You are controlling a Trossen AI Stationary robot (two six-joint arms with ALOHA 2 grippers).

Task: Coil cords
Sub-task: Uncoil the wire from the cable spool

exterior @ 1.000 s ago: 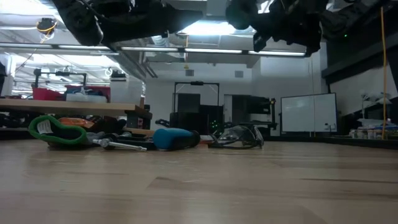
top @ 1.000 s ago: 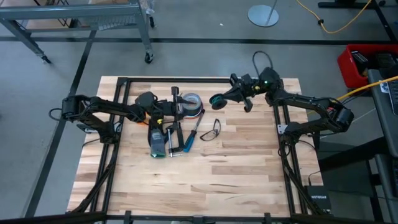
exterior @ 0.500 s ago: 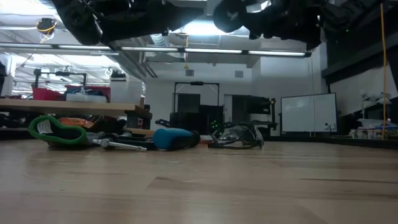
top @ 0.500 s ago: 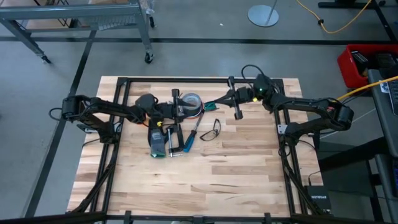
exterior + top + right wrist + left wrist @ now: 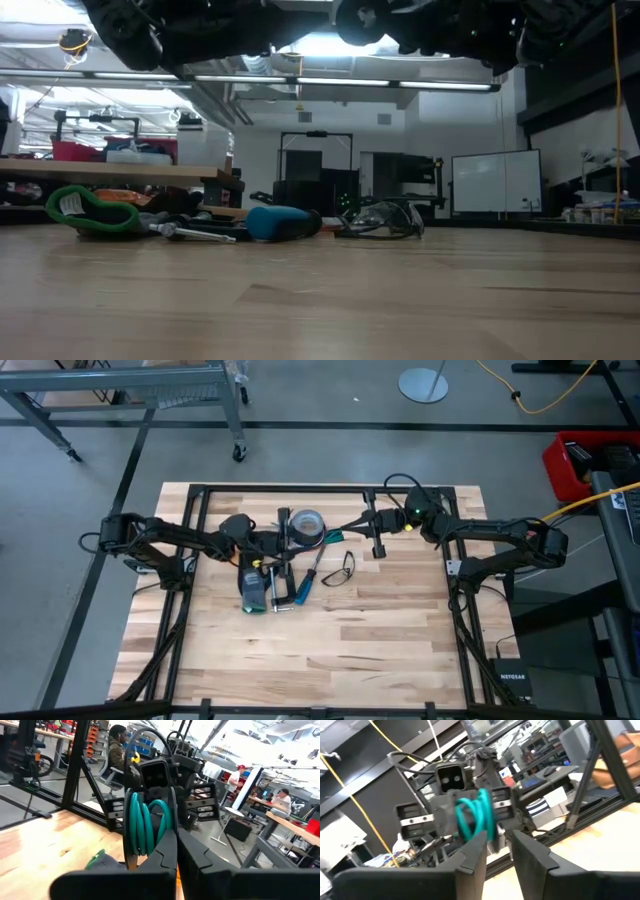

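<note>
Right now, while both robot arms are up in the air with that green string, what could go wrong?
The right end effector pinches the looped thin teal-green cord while the left end effector is only closing around it, so the loops might spring apart or slip free. If it drops, it could land among the grey tape roll and clear safety glasses below.

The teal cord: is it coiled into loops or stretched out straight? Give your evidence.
Coiled. In the right wrist view the teal cord hangs in several stacked loops, pinched by the shut right tool; the left wrist view shows the same bundle.
</note>
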